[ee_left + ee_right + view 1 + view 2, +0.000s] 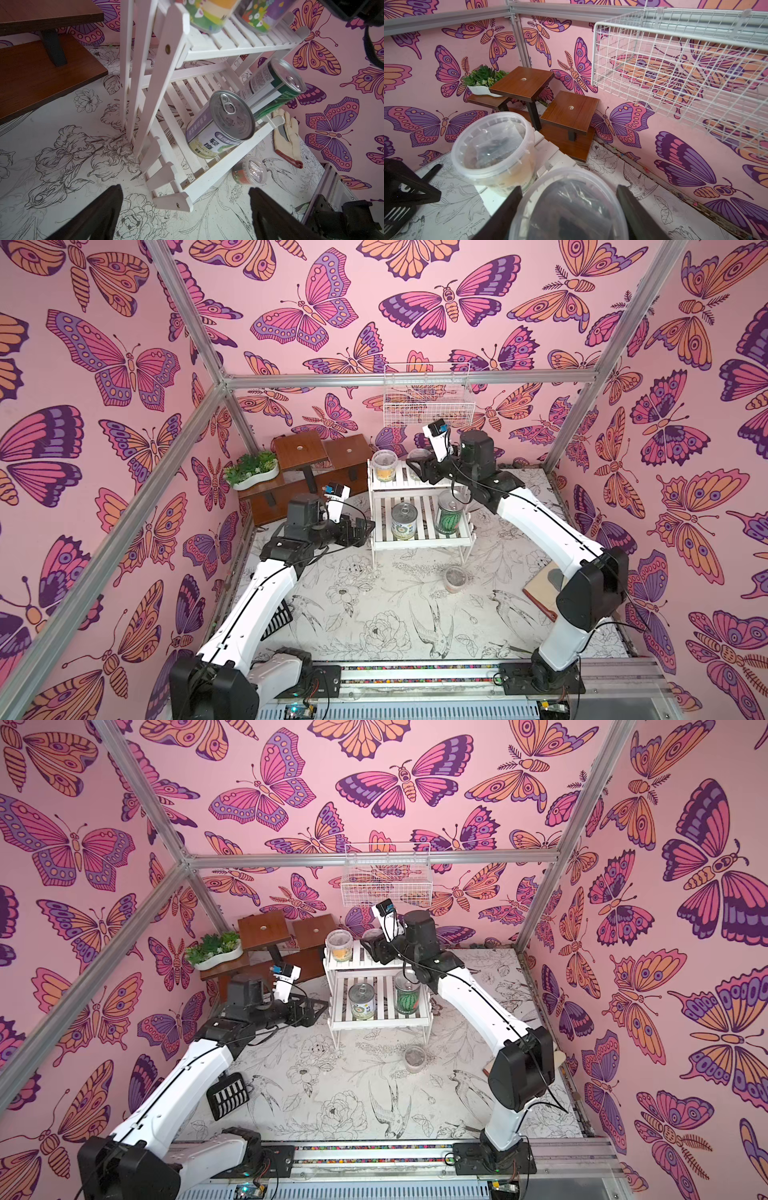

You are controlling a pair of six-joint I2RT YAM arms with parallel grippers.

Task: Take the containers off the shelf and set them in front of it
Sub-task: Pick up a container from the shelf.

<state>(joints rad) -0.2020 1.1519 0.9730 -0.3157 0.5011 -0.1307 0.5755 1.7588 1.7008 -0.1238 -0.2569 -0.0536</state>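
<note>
Right fingers (506,209) straddle lidded cup (571,207) on shelf (415,483) top, contact unclear; left fingers (99,212) wide, empty. Cup likely light, thin-walled: grip below rim.

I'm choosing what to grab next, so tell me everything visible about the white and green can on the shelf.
The white-green can is a short metal cylinder with a sealed silver pull-tab lid and a white, green and purple label bearing printed characters. It stands upright on the lower-tier slats of the shelf, apart from the watermelon can beside it. Only the slats touch it.
</note>
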